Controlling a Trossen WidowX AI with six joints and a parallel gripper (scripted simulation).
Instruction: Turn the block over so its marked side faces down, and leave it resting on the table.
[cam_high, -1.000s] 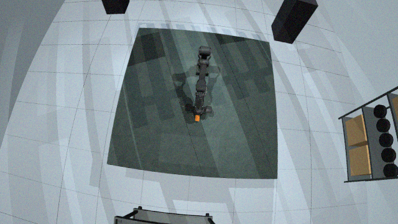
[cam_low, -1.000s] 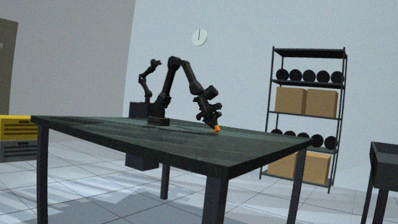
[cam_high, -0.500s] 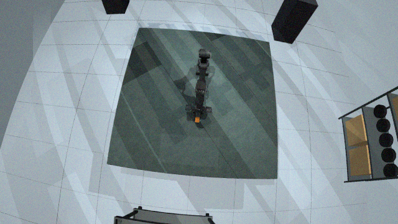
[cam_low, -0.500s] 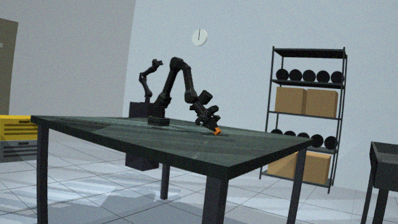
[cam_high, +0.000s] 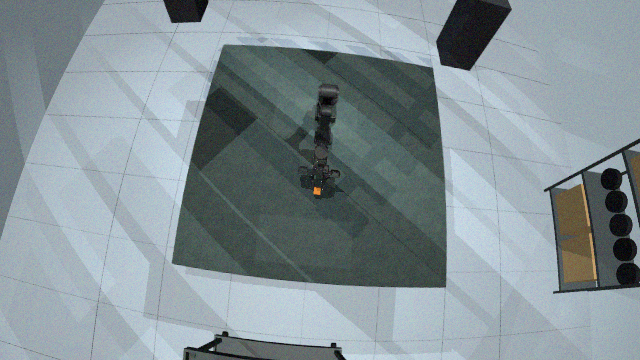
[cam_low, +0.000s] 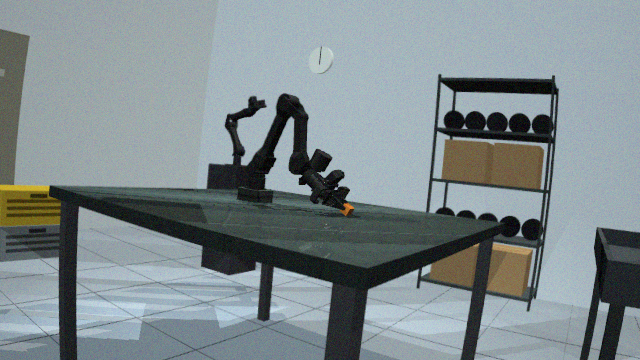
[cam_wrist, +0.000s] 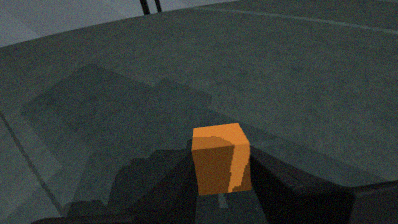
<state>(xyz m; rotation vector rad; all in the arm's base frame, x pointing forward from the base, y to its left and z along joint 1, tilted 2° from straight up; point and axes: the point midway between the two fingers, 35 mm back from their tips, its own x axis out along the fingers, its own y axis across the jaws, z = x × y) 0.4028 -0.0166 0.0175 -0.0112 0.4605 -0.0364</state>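
An orange block (cam_high: 317, 191) (cam_low: 347, 209) (cam_wrist: 220, 157) sits between the dark fingers of my gripper (cam_high: 317, 189) (cam_low: 344, 207) (cam_wrist: 220, 185). My gripper is shut on it. The arm reaches forward and low, tilted toward the dark table top (cam_high: 250, 235) (cam_low: 280, 235) (cam_wrist: 300, 75), and the block is at or just above the surface. In the wrist view the block shows plain orange faces, partly in shadow. I cannot see a mark on it.
A metal shelf rack (cam_low: 500, 130) (cam_high: 595, 225) with cardboard boxes and black balls stands to the right of the table. A second arm on a stand (cam_low: 240, 125) is behind the table. A yellow cabinet (cam_low: 25, 205) is at the far left.
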